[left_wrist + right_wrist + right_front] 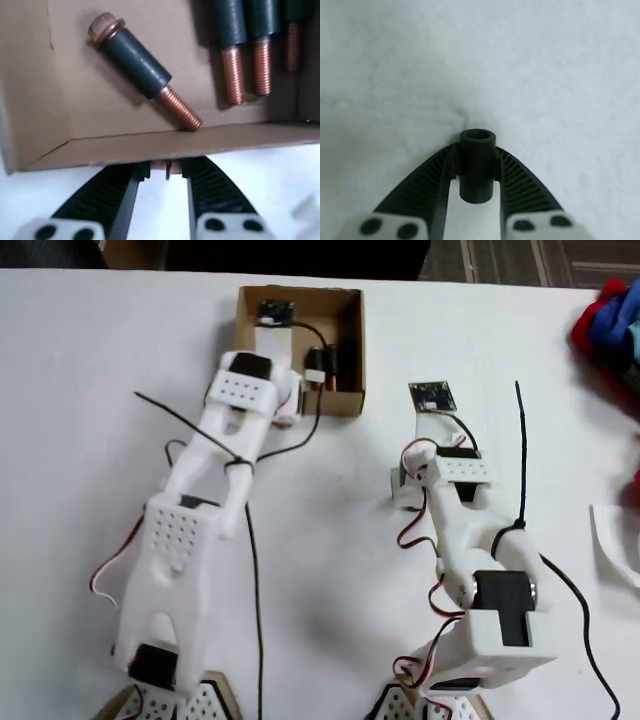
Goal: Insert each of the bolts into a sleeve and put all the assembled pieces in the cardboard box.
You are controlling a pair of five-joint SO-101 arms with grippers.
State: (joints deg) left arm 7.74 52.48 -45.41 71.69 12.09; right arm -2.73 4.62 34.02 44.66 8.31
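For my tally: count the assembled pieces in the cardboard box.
4 assembled pieces: one diagonal on the cardboard box floor; three side by side beside a wall. Others may be hidden.

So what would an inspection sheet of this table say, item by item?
Surface: white table.
Job's things: cardboard box holds one sleeved bolt lying diagonally and a row of three more.
Clutter: coloured cloth and a white curved object at one table edge.
Grippers: left gripper at the box wall, shut on a copper bolt, mostly hidden; right gripper shut on an upright black sleeve.
Cables: black and red cables run along both arms.
Surroundings: floor beyond the far edge.
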